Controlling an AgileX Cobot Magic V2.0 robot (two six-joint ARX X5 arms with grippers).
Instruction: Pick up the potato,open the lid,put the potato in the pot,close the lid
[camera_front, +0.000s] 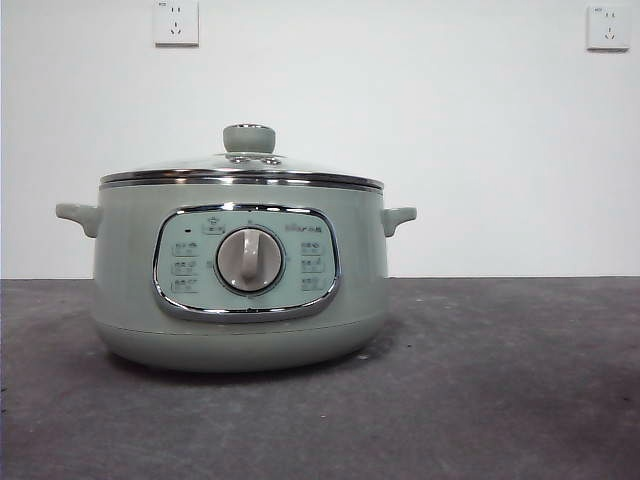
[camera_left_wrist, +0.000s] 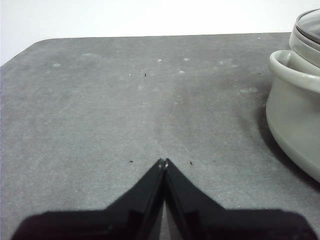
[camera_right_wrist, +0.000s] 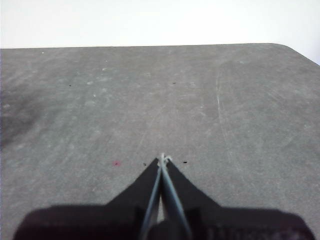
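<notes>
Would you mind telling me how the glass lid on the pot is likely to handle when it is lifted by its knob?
The lid looks like glass with a steel rim, so probably rigid, fairly heavy and breakable. Its round knob looks smooth, so it might slip. It sits level on the pot, so should lift straight.

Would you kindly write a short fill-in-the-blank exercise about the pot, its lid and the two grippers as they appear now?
1. The lid sits ____ on the pot.
2. The knob on the lid is sage-____ in colour.
3. The left gripper has its jaws ____ and holds nothing.
4. The right gripper hovers over the bare grey ____.

Missing words: closed; green; shut; table
</notes>
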